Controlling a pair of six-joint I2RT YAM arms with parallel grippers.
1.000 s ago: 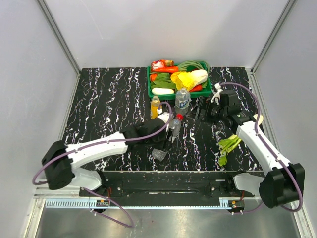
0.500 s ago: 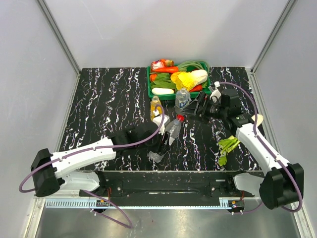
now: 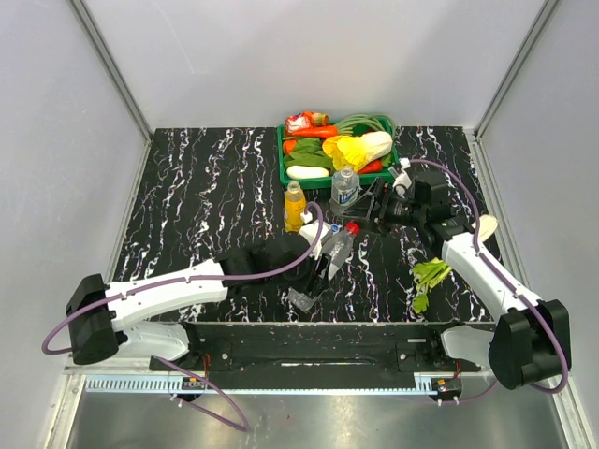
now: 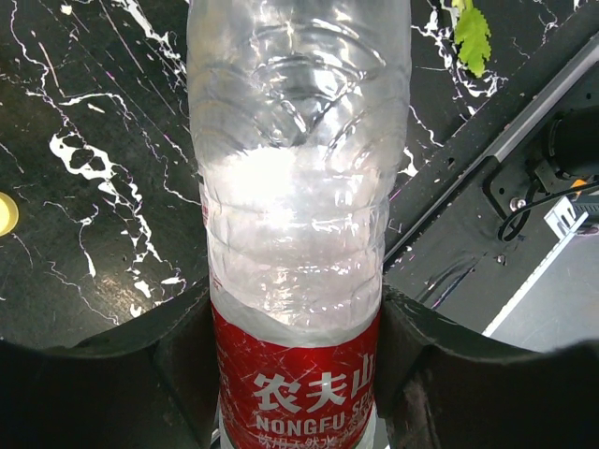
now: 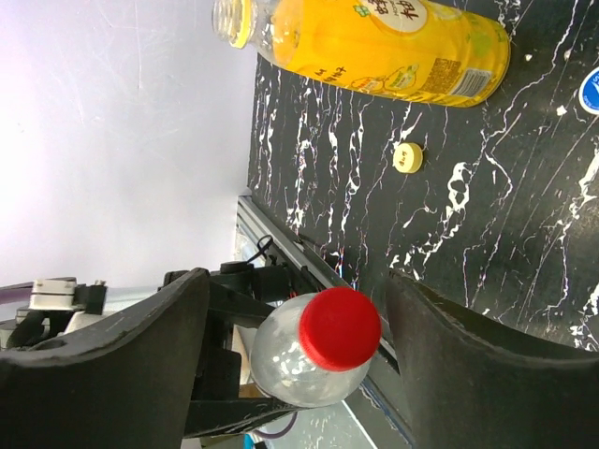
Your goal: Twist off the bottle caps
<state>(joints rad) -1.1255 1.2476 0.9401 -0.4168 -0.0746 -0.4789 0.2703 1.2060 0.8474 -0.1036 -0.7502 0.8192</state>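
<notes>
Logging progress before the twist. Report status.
Left gripper shut on red-label bottle. Right gripper open at red cap, no grip. Yellow cap already off. Nothing blocking.

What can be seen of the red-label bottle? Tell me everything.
The red-label bottle is clear, crinkled thin plastic with a red wrap printed in white Chinese characters and NONGFU. Its red cap is on. The left gripper clamps it at the label and holds it tilted over the black marbled table. The cap end sits between the open fingers of the right gripper, which flank the cap without touching it.
</notes>
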